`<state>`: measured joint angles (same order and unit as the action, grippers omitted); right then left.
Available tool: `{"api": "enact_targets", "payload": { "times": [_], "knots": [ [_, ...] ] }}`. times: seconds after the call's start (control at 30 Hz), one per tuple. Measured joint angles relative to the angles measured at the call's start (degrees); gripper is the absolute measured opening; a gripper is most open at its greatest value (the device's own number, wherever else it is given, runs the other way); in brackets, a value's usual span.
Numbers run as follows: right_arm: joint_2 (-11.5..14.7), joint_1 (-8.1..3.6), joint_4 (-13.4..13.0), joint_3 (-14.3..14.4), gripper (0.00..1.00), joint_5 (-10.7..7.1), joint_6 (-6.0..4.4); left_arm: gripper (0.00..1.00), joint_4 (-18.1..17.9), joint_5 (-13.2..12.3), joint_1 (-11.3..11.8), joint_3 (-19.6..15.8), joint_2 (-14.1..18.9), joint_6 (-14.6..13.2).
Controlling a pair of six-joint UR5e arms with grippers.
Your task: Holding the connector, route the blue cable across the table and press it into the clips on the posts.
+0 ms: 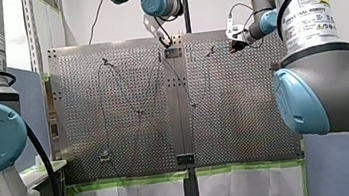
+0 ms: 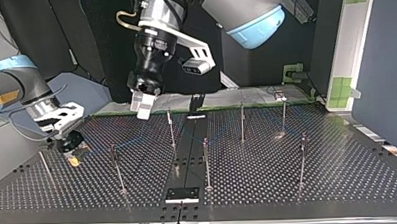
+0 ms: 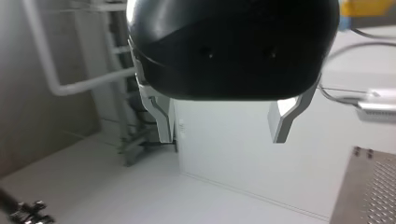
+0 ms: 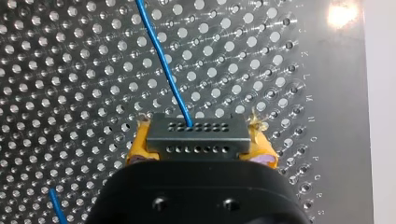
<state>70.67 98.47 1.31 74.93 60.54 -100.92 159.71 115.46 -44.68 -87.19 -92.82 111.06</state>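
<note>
Gripping a small grey metal connector (image 4: pixel 196 145) between its yellow pads (image 4: pixel 135 150), my right pincer (image 4: pixel 200 140) sits close to the upper part of the upright perforated steel panel (image 4: pixel 70 70). The connector is a flat rectangular block with two rows of tiny round holes. The thin blue cable (image 4: pixel 163 60) leaves its upper row and runs off across the panel. Letters (image 4: pixel 312 135) K to S are stamped along the panel's edge. My left pincer (image 3: pixel 222 135), black with angular metal fingers (image 3: pixel 164 123), hangs wide open and empty, held away from the panel. Slim metal posts (image 2: pixel 206 162) stick out from the panel. A label (image 1: pixel 306 19) on my right arm (image 1: pixel 332 83) reads UNIVERSAL ROBOTS.
</note>
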Motion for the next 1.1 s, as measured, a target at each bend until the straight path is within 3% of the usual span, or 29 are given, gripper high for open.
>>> {"api": "enact_targets", "payload": {
  "times": [0.23,0.67,0.9,1.1],
  "knots": [
    [-0.03,0.03,0.06,0.00,0.00,0.03,0.00,1.00,-3.83,3.11,-0.51,-3.83,-2.10,2.13],
    [-0.03,0.07,0.09,0.01,0.00,0.03,0.00,1.00,-12.41,6.98,0.07,-12.43,-10.61,6.25],
    [-0.06,0.07,0.09,0.01,0.00,0.03,0.00,1.00,-16.58,9.17,0.03,-16.59,-13.33,5.84],
    [-0.06,0.08,0.16,0.01,0.00,0.03,0.00,1.00,-20.44,9.31,-0.21,-20.46,-13.53,2.86]
  ]
}}
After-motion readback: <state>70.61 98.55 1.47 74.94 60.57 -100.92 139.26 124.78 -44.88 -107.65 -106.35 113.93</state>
